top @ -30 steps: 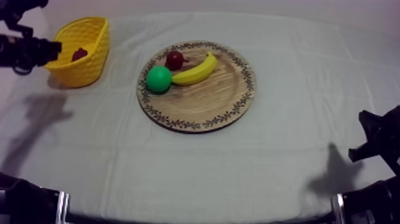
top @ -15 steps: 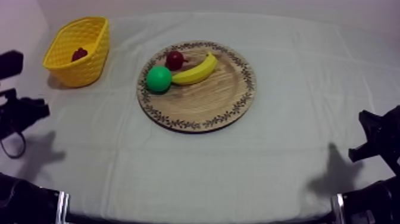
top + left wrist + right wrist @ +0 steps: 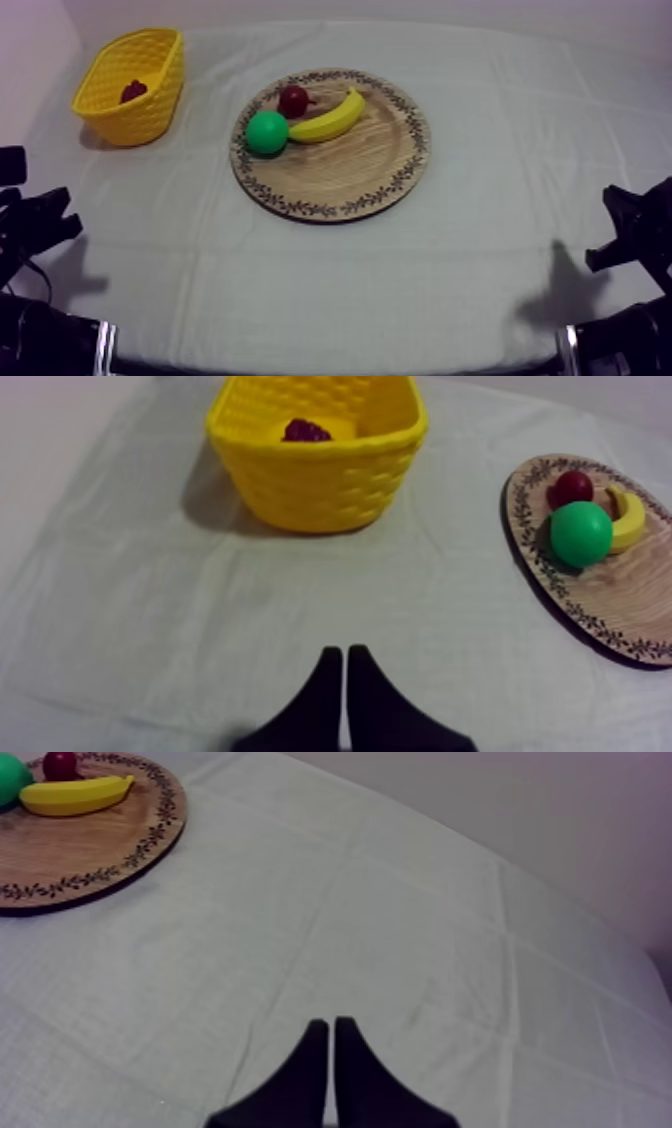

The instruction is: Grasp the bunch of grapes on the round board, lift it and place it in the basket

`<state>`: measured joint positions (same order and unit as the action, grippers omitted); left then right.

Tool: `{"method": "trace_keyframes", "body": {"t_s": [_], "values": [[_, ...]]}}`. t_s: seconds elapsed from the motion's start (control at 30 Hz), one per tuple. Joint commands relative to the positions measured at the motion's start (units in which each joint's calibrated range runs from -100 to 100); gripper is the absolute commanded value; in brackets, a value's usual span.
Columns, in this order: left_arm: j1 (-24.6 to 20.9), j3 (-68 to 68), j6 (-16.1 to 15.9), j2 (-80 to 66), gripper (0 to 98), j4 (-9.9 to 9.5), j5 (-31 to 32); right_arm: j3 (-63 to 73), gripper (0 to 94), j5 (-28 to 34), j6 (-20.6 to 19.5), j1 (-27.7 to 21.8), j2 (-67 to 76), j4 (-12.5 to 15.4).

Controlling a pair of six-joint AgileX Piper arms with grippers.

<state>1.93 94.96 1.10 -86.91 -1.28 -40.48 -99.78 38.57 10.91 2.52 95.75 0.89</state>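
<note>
A dark red bunch of grapes [image 3: 133, 91] lies inside the yellow basket [image 3: 150, 118] at the table's far left. In the left wrist view the grapes [image 3: 306, 430] rest near the basket's [image 3: 320, 481] front wall. My left gripper [image 3: 48, 220] sits low at the left edge, well short of the basket; its fingers [image 3: 345, 671] lie together as a narrow wedge, holding nothing. My right gripper [image 3: 618, 232] rests low at the right side, also shut [image 3: 331, 1042] on nothing. The round wooden board [image 3: 350, 170] lies mid-table.
On the board sit a round green fruit [image 3: 266, 132], a small red fruit [image 3: 293, 99] and a banana [image 3: 330, 118], all at its far left part. Bare cloth stretches between the board and both grippers.
My left arm has drawn back from beside the basket to the lower left edge of the table. The grapes stay in the basket. The right arm has not moved.
</note>
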Motion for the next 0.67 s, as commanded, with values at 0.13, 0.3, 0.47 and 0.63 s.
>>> {"method": "trace_keyframes", "body": {"t_s": [0.13, 0.3, 0.47, 0.63], "values": [[-0.35, 1.68, 1.77, -6.58, 0.1, -0.50, 1.66, 0.00, 0.3, -0.02, 0.01, 0.00, 0.00, 0.01], [-0.80, 2.49, 6.28, -10.31, 0.1, -0.62, 2.37, 0.00, 0.3, -0.02, 0.01, 0.00, 0.00, 0.01], [-1.61, 3.40, 8.16, -12.38, 0.1, -0.68, 3.47, 0.00, 0.3, -0.02, 0.01, 0.00, 0.00, 0.01], [-2.24, 3.72, 8.46, -12.76, 0.1, -0.69, 3.99, 0.00, 0.3, -0.02, 0.00, 0.00, 0.00, 0.01]]}}
